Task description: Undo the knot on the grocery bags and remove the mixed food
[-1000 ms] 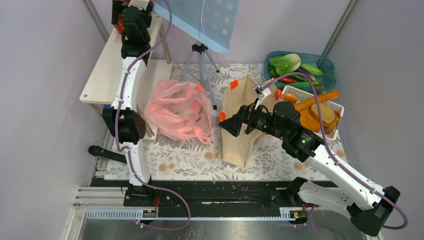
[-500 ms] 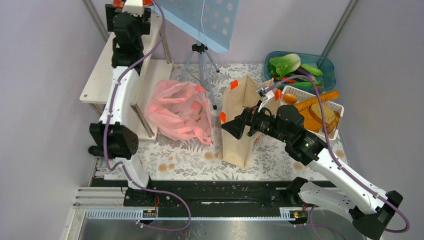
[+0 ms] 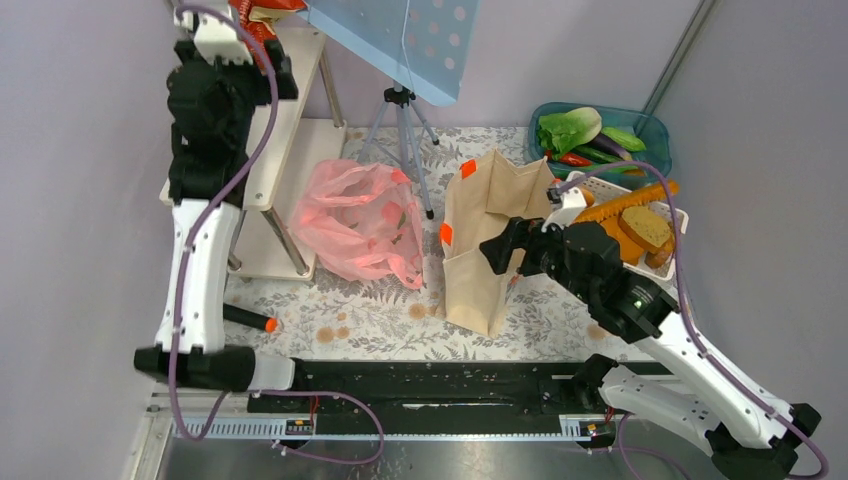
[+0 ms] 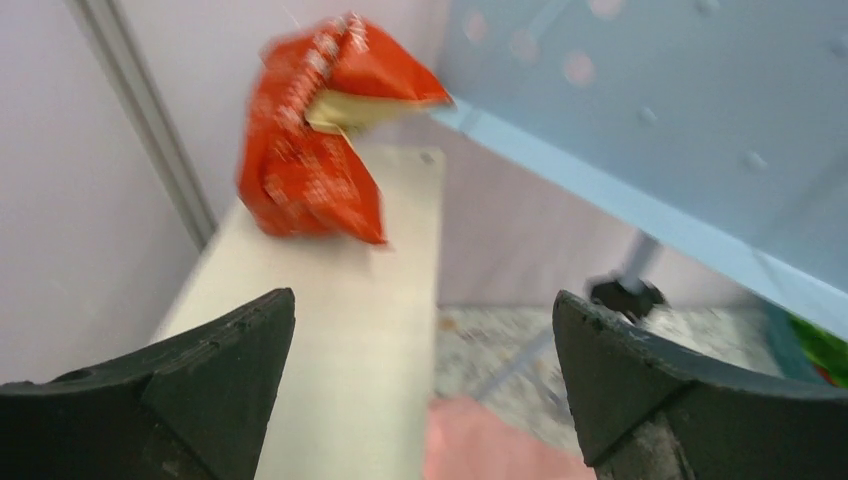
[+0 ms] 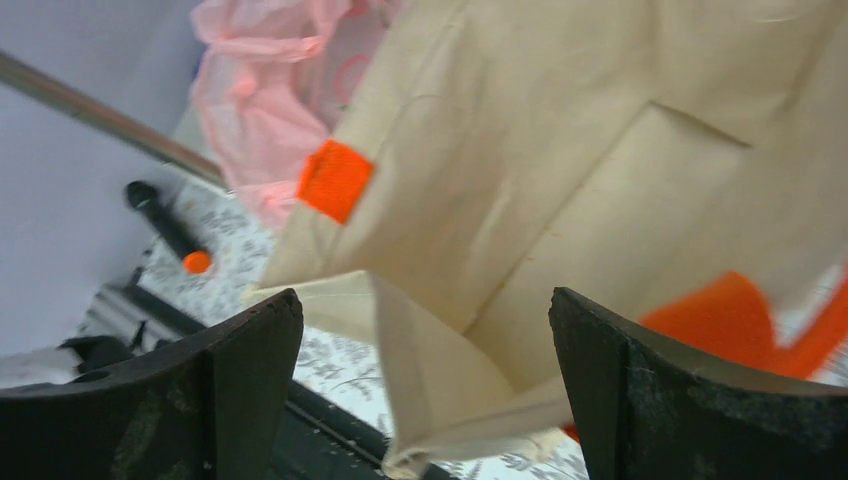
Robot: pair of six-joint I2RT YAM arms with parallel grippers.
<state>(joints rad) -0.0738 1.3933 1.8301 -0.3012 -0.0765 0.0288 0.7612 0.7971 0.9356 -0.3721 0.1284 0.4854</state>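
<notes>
The thin, crinkly, translucent pink plastic grocery bag (image 3: pixel 360 222) lies crumpled on the floral-patterned tabletop (image 3: pixel 390 325), left of centre, just beside the stiff beige tote with orange tabs (image 3: pixel 487 240); red and green shapes show faintly through its film, and nothing holds it. More toy food sits to the far right: a leafy green-and-white vegetable in a blue plastic tub (image 3: pixel 655 135) and brown bread pieces in a white slatted basket (image 3: pixel 668 215). Over the last second the left gripper (image 4: pixel 420 385) has swung up and away to the far left, above the pale wooden shelf (image 3: pixel 290 110), where a red crinkled snack packet (image 4: pixel 315 130) lies; its fingers have spread to full width and hold nothing. The right gripper (image 5: pixel 425 390) has pulled slightly right along the tote, its fingers spread wide and empty. A black microphone with an orange end (image 3: pixel 245 318) now shows near the left edge. Judging by this, the left arm has just set something down, and the pink bag's contents are probably not all out yet.
</notes>
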